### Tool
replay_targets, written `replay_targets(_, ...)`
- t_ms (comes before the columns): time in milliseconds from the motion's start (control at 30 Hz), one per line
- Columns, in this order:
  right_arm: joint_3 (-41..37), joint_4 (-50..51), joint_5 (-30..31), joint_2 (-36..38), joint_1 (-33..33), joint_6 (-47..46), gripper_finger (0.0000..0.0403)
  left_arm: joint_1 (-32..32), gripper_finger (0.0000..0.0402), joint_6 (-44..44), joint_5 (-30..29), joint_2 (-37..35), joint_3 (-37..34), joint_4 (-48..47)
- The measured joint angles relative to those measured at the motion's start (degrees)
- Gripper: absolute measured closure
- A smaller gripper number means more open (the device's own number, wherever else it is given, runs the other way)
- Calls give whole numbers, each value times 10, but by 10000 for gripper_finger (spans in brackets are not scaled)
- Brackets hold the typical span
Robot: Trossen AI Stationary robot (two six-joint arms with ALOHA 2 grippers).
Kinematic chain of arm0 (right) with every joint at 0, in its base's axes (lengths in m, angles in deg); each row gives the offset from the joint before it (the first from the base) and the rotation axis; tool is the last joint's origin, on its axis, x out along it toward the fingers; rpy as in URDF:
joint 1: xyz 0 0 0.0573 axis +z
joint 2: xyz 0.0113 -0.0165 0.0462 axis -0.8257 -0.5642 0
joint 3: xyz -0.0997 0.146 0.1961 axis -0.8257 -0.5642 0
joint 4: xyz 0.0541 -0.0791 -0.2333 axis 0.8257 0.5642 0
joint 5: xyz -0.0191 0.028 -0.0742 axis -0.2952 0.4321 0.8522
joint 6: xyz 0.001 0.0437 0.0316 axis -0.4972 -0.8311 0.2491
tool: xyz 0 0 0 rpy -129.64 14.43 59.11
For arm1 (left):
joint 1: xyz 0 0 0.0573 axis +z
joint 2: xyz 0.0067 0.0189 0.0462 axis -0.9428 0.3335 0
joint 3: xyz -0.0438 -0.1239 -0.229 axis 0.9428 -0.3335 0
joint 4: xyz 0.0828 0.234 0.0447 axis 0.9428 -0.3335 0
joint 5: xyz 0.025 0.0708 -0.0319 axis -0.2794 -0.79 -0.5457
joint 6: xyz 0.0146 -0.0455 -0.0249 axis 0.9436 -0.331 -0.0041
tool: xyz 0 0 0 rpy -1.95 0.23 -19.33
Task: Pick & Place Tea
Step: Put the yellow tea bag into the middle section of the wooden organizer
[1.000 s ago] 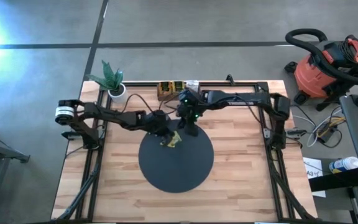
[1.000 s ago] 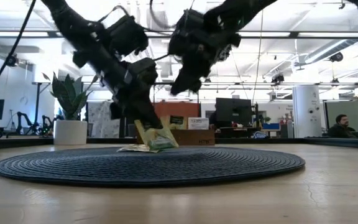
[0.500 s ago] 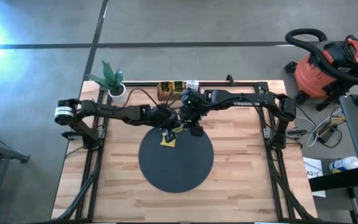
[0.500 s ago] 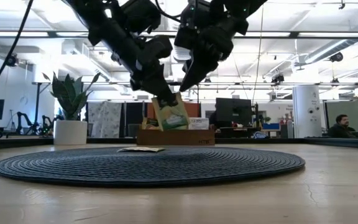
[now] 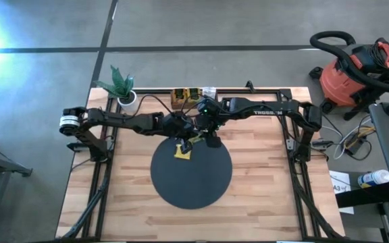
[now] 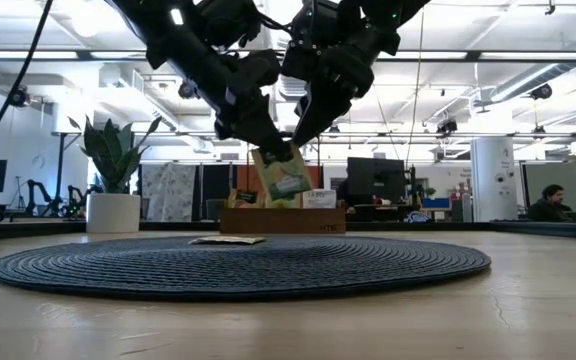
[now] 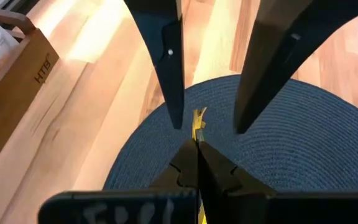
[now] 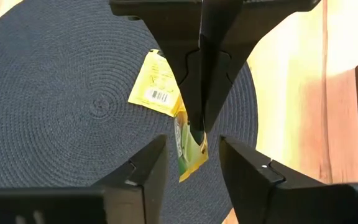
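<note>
Two claws over the mat (image 5: 191, 174), one tea packet (image 6: 282, 177) aloft.
Left claw (image 6: 265, 152) clamped on green-yellow packet; right claw (image 6: 303, 130) partly open around it; second yellow packet (image 8: 155, 85) flat on mat at 12 o'clock.

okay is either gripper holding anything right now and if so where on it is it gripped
The left gripper holds a yellow-green tea packet by its top edge, lifted above the black mat. The right gripper is open around that packet, holding nothing.

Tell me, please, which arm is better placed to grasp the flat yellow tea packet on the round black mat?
Probably right: the right gripper is open and empty near the yellow packet; the left gripper is shut on a green-and-yellow packet.
</note>
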Motion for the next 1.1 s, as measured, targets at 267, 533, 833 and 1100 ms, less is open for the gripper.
replay_targets(267, 0, -3, 1, 0, 0, 2, 317, 0, 401, 0, 0, 0, 4, 1)
replay_targets(533, 0, -3, 2, 1, 0, 4, 383, -1, 401, 0, 2, 0, 4, 11)
replay_targets(833, 0, 0, 2, 1, -1, 0, 394, -1, 401, -11, 2, 0, 4, 16)
replay_targets(1100, -2, -1, 1, 1, -18, -44, 394, -1, 364, -68, -15, 0, 4, 0)
